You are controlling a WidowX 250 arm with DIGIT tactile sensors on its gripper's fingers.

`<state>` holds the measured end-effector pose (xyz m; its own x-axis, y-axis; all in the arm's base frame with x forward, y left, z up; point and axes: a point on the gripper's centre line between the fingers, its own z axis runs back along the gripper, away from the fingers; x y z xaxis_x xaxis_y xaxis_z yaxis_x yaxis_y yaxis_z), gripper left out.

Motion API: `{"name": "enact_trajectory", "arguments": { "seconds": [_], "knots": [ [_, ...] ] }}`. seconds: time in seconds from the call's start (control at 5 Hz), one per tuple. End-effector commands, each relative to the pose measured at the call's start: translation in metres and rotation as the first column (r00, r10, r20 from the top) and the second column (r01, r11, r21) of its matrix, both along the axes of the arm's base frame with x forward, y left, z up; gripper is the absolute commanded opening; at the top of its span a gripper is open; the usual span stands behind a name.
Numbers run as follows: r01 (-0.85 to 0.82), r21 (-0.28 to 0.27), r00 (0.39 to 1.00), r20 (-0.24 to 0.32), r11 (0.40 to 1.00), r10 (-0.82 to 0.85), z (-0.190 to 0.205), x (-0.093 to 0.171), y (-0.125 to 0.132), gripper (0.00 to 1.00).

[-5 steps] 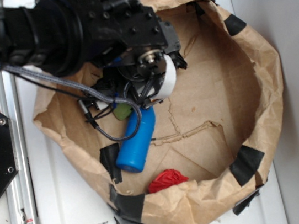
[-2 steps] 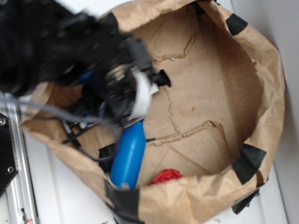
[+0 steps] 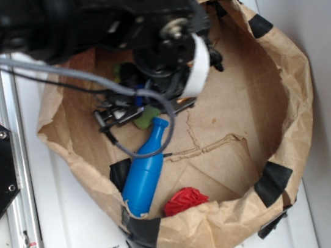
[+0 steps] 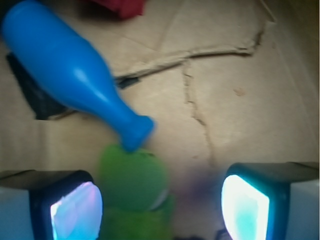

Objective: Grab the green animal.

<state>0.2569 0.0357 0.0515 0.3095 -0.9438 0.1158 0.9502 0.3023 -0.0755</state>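
Wrist: blue bottle point(image 4: 70, 70) touches green animal point(image 4: 132, 180).

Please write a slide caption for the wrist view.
Open jaws flank the fuzzy green plush animal, whose top touches the glossy blue plastic bottle.

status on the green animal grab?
Gripper open, fingers straddling the green animal, nothing held yet. Animal sits nearer one finger. Blue bottle lies with its neck touching the animal, could get nudged.
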Motion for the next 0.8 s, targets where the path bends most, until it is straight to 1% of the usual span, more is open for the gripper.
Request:
{"name": "enact_trajectory", "arguments": {
  "seconds": [0.0, 0.2, 0.4, 0.6],
  "knots": [
    [0.009, 0.003, 0.998, 0.060, 1.000, -0.009, 0.023, 0.013, 0.001, 1.00],
    [0.033, 0.006, 0.997, 0.067, 0.999, -0.034, 0.028, 0.007, -0.001, 1.00],
    [0.031, 0.001, 0.997, 0.069, 1.000, -0.031, 0.031, 0.005, 0.001, 1.00],
    [0.040, 0.024, 0.995, 0.086, 0.999, -0.041, 0.036, 0.002, 0.003, 1.00]
  ]
}}
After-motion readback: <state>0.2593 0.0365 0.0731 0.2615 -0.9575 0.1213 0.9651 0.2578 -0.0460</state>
